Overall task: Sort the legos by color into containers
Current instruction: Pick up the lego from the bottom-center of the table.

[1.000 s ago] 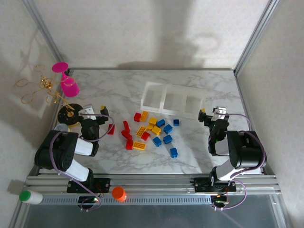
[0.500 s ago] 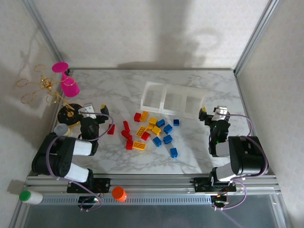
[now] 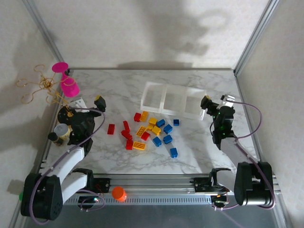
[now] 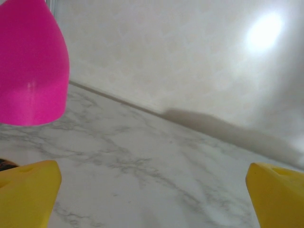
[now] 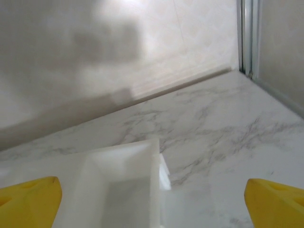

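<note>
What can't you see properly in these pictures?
- Right wrist view: the tray is cut off by the bottom edge, so just one corner can be made out.
- Left wrist view: the pink cup is cut off by the top and left edges.
- Top view: the legos are too small to count studs.

Table (image 3: 118,90) white marble with grey veining. Legos (image 3: 156,130) mixed red, yellow and blue, all solid colours. Containers (image 3: 163,97) clear whitish, no print. Pink cup (image 3: 70,87) solid hot pink, glossy in the left wrist view. Round cap (image 3: 118,193) orange. Wire ornament (image 3: 33,88) gold. Left gripper (image 4: 152,199) has plain yellow fingertips (image 4: 28,194); right gripper (image 5: 152,199) fingertips (image 5: 275,204) the same yellow. Left arm (image 3: 71,161) and right arm (image 3: 232,147) black and white, cables (image 3: 256,123) purple. Rail (image 3: 156,183) silver metal. Walls (image 3: 142,33) off-white with a faint pattern and grey shadows.
</note>
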